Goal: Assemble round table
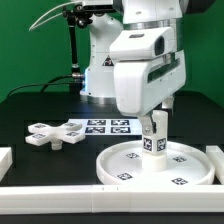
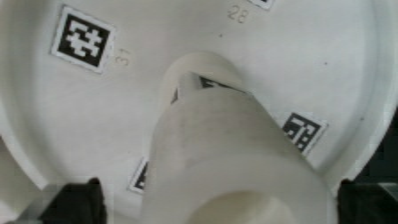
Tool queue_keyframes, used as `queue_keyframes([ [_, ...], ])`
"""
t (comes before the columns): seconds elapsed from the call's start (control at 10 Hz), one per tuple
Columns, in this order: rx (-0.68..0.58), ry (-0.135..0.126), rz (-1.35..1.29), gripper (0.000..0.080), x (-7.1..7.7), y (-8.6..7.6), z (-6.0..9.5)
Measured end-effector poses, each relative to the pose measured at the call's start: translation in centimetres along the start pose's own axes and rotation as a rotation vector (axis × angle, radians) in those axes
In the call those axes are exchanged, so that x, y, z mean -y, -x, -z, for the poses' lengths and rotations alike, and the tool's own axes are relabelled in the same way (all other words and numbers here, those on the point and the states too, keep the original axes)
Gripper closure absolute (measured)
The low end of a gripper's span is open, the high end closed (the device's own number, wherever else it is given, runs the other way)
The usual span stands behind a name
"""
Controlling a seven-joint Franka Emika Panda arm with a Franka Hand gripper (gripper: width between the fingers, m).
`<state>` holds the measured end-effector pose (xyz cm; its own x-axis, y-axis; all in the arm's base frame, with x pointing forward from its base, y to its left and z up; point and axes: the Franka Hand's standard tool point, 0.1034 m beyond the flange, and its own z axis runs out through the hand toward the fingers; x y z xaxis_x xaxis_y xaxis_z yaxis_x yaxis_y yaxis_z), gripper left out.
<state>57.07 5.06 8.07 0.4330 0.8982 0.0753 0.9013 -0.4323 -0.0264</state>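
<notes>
With its jaws spread wide and clamped on nothing, the gripper (image 1: 152, 113) hangs directly over the short cylinder leg (image 1: 156, 134), which stands upright in the middle of the large rimmed round disc (image 1: 125, 160). In the wrist view the leg (image 2: 222, 150) rises between the two dark fingertips (image 2: 75, 196), and no contact with either can be made out.

The main hazard, by the look of it, is the leg itself: if it is only resting in its seat and not screwed home, a jaw brushing its side during a descent or a retreat could tip it or knock it off centre. An off-centre closure would do the same, pushing the leg sideways before the second finger meets it. The disc lies loose on the dark table (image 1: 30, 100), so a sideways shove might also slide it against the white border rails (image 1: 100, 190) (which at least would stop it from going far).

The cross-shaped base (image 1: 53, 134) lies on the table toward the exterior view's left, well apart from the disc, and just beside the marker board (image 1: 105, 126). Nothing stands between gripper and leg. The wide gripper body leaves the leg's top in sight in the exterior view, as well as its base where it meets the disc's seat.
</notes>
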Motion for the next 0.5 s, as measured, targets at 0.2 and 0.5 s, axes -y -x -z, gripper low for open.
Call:
queue_keyframes([
  [0.2, 0.021, 0.005, 0.166, 0.015, -0.04, 0.21, -0.14],
  [0.5, 0.041, 0.006, 0.332, 0.015, -0.12, 0.59, -0.34],
])
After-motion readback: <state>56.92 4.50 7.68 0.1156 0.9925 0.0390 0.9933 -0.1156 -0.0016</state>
